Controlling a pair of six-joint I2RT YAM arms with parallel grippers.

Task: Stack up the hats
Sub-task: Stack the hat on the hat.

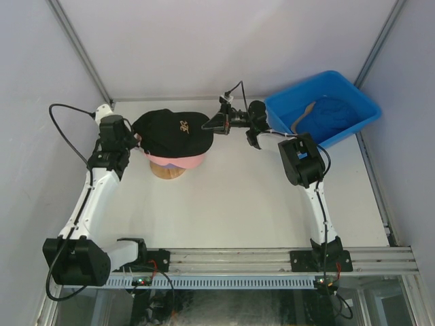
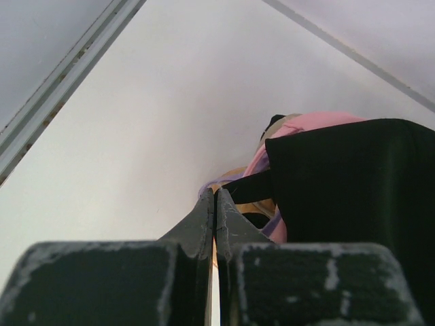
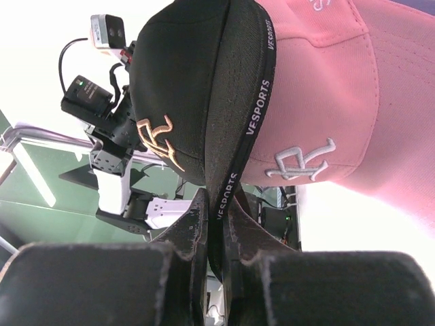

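A black hat (image 1: 170,132) with a gold embroidered logo sits on top of a pink hat (image 1: 185,161), both on a wooden stand (image 1: 167,171). My right gripper (image 1: 215,123) is shut on the black hat's brim (image 3: 228,136), which runs between its fingers (image 3: 197,214); the pink hat (image 3: 319,88) lies just beneath. My left gripper (image 1: 135,140) is shut at the back of the stack, its tips (image 2: 215,195) against the black hat's (image 2: 353,183) rear strap. Pink (image 2: 306,125) and purple (image 2: 275,223) fabric shows under it. I cannot tell whether the strap is pinched.
A blue plastic bin (image 1: 363,102) stands at the back right, holding a blue hat (image 1: 334,112) and a tan brim (image 1: 302,119). Walls close in the back and both sides. The arm bases sit on a rail (image 1: 231,261) at the near edge.
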